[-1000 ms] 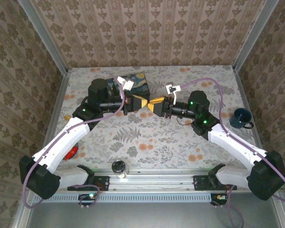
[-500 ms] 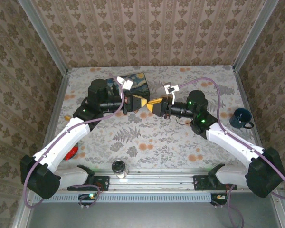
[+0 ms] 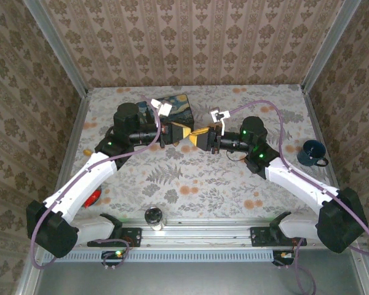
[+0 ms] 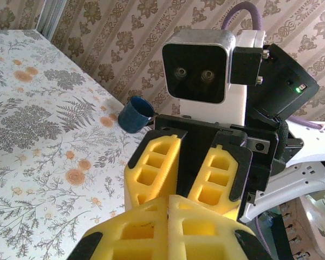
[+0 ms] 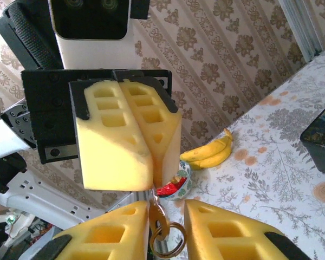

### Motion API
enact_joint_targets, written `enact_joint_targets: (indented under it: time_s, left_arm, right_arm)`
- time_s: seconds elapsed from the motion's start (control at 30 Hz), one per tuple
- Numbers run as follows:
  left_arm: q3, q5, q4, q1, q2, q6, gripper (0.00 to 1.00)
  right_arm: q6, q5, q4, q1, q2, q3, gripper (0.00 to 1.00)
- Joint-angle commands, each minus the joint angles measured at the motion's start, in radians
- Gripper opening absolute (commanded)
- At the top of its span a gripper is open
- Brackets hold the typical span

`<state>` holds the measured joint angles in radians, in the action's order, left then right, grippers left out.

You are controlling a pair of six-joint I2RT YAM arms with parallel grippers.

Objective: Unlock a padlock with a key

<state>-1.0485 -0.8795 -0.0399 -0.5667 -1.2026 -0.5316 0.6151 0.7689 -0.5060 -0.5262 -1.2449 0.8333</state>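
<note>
Hanging at 6 o'clock from the left gripper [image 5: 151,181], whose fingers are pressed together on its top end, a small brass piece [image 5: 156,215] with a ring sits between the spread fingers of the right gripper [image 5: 167,208]. Key or padlock, I cannot tell. Seen from above, the grippers meet mid-table, with the dark-blue box [image 3: 175,106] at their 11 o'clock.

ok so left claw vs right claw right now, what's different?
Left claw has its jaws pressed together; right claw has its jaws apart, with a gap. Left claw pinches a small brass piece with a ring dangling from it; right claw grips nothing, and the piece just hangs in its gap. Shared: yellow hollow-celled jaws, facing tip to tip above the table.
</note>
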Motion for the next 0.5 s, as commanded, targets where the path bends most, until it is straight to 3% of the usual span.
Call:
enact_joint_targets:
  time_s: [0.0, 0.17, 0.3, 0.47]
  left_arm:
    - [0.016, -0.024, -0.051, 0.01, 0.005, -0.026, 0.0]
    - [0.031, -0.035, -0.104, 0.017, 0.002, -0.061, 0.0]
    - [0.039, -0.039, -0.124, 0.025, 0.0, -0.078, 0.0]
    - [0.054, -0.038, -0.151, 0.037, 0.003, -0.101, 0.0]
  right_arm:
    - [0.015, 0.037, -0.044, -0.005, -0.004, 0.02, 0.22]
    - [0.025, 0.065, -0.059, -0.006, -0.006, 0.018, 0.14]
    - [0.035, 0.09, -0.083, -0.006, -0.003, 0.015, 0.0]
    - [0.028, 0.092, -0.076, -0.005, 0.013, 0.009, 0.0]
